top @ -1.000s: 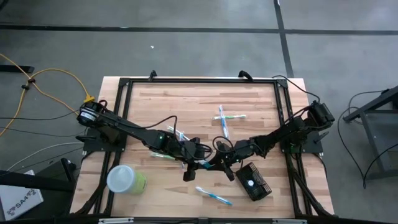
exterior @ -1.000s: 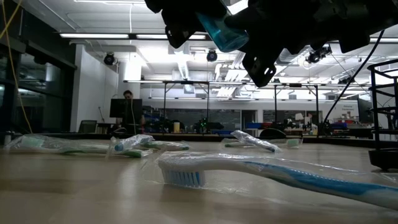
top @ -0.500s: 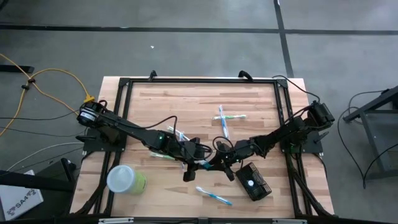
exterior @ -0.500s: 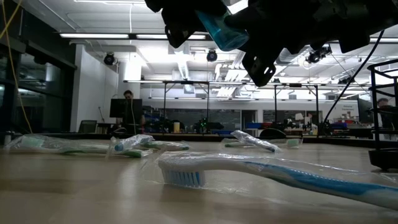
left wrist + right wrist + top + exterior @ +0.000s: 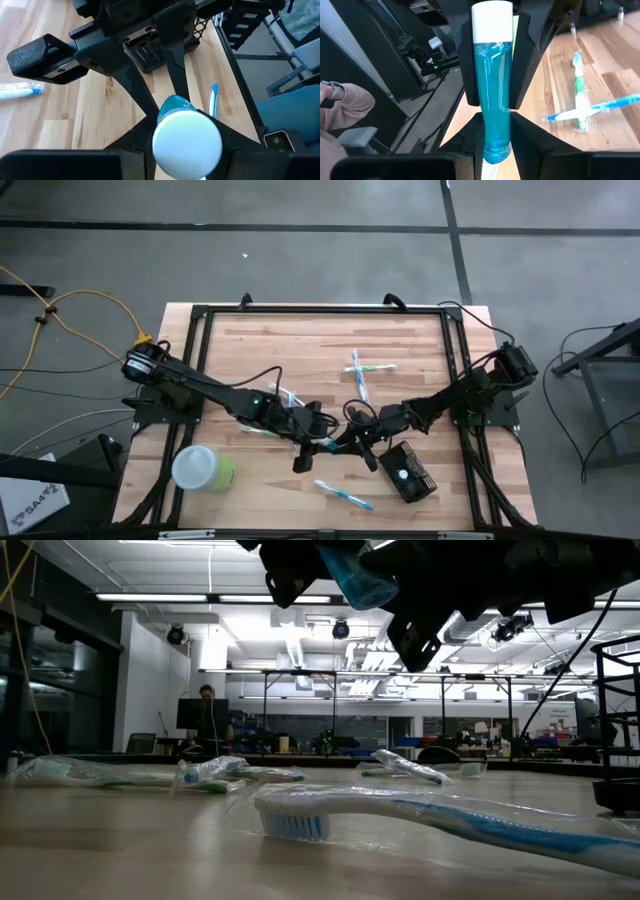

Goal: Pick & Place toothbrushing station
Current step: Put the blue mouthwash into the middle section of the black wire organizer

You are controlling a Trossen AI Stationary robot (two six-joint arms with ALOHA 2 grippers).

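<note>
The left claw (image 5: 318,444) and the right claw (image 5: 345,442) meet above the wooden table (image 5: 400,330), and the right claw is closed on one translucent blue tube with a white cap (image 5: 492,75), while the left claw is starting to let go of it near the cap end. The small black rectangular wire-mesh holder box (image 5: 409,471) stands on the table just beside the right claw, toward the table's front right corner, not touched by either claw.
</note>
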